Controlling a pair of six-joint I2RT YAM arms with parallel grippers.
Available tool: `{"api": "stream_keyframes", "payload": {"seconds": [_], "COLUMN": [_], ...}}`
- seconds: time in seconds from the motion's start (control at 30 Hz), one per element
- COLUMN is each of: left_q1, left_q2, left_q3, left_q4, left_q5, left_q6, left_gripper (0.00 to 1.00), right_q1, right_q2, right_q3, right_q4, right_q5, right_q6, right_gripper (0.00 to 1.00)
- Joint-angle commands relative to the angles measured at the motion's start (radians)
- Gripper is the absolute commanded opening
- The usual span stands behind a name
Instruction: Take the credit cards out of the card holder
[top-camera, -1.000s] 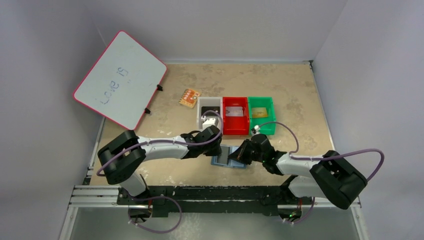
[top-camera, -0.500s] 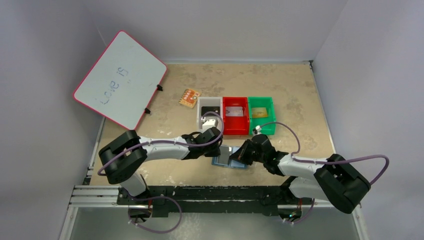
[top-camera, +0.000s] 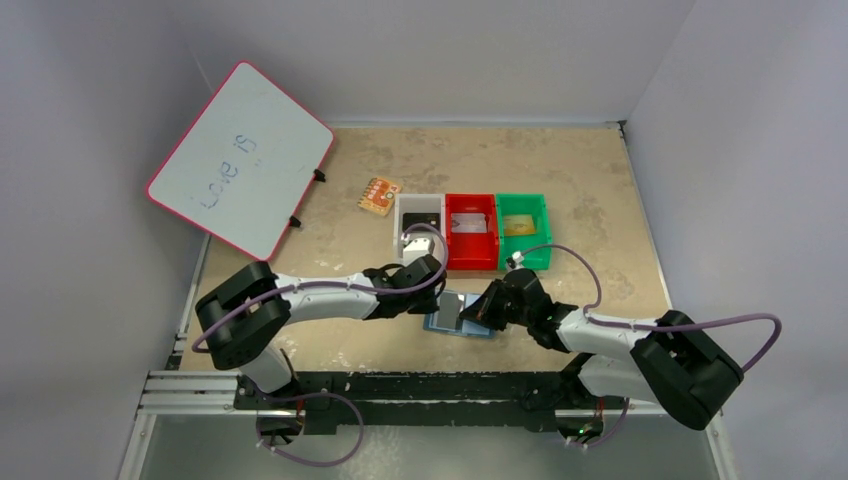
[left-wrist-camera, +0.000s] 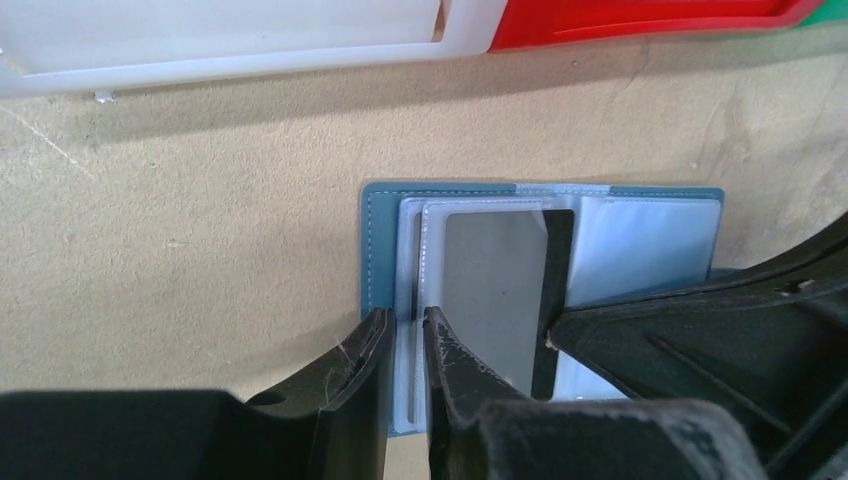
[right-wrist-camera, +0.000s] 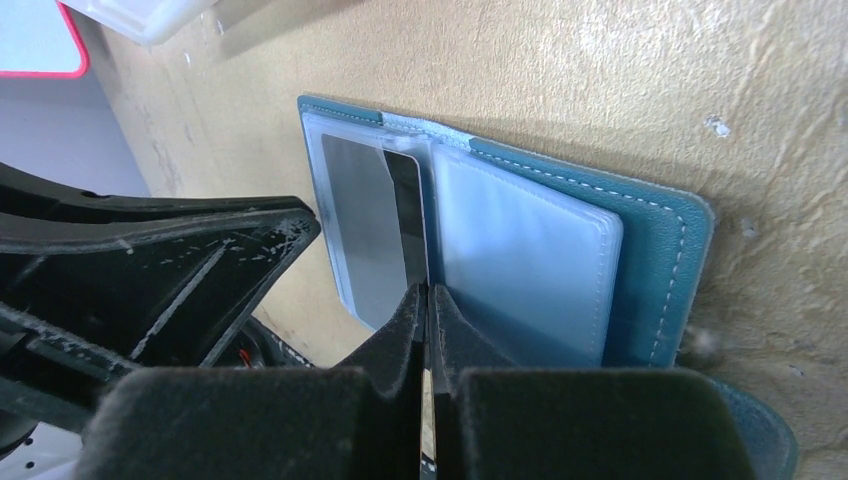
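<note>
The blue card holder (top-camera: 478, 330) lies open on the table between the two arms. My left gripper (left-wrist-camera: 405, 318) is shut on the left edge of its clear sleeves (left-wrist-camera: 412, 250). A credit card (left-wrist-camera: 558, 260) sticks partly out of a sleeve: it looks grey under the plastic and black along its bare right edge. My right gripper (right-wrist-camera: 428, 292) is shut on that bare black edge (right-wrist-camera: 405, 210), next to the holder's middle fold. The teal cover (right-wrist-camera: 650, 240) shows to the right of the empty sleeves. From above, the card (top-camera: 450, 310) shows between the left gripper (top-camera: 432, 300) and the right gripper (top-camera: 472, 312).
Just behind the holder stand a white bin (top-camera: 404, 232), a red bin (top-camera: 471, 258) and a green bin (top-camera: 543, 230), each with a card inside. An orange patterned square (top-camera: 379, 195) lies left of them. A whiteboard (top-camera: 240, 158) leans at the far left.
More of the grey card face shows between the grippers. The right arm's elbow has shifted right. The left gripper has barely moved.
</note>
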Motion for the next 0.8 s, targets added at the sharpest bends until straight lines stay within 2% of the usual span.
{"api": "stream_keyframes", "payload": {"seconds": [0.0, 0.3, 0.5, 0.77], "left_q1": [-0.002, -0.003, -0.003, -0.012], "left_q2": [-0.064, -0.033, 0.027, 0.083], "left_q3": [0.065, 0.032, 0.018, 0.001], "left_q4": [-0.006, 0.114, 0.030, 0.000], "left_q5": [-0.026, 0.090, 0.041, 0.030], "left_q6": [0.013, 0.017, -0.021, -0.015], "left_gripper": [0.18, 0.18, 0.17, 0.15], "right_q1": [-0.001, -0.001, -0.001, -0.001], "right_q2": [0.013, 0.011, 0.004, -0.015], "right_q3": [0.007, 0.009, 0.007, 0.007], "right_q4": [-0.035, -0.043, -0.049, -0.058], "right_q5": [0.031, 0.037, 0.038, 0.042], "right_q6": [0.002, 0.002, 0.002, 0.006], "right_gripper": [0.00, 0.00, 0.00, 0.00]}}
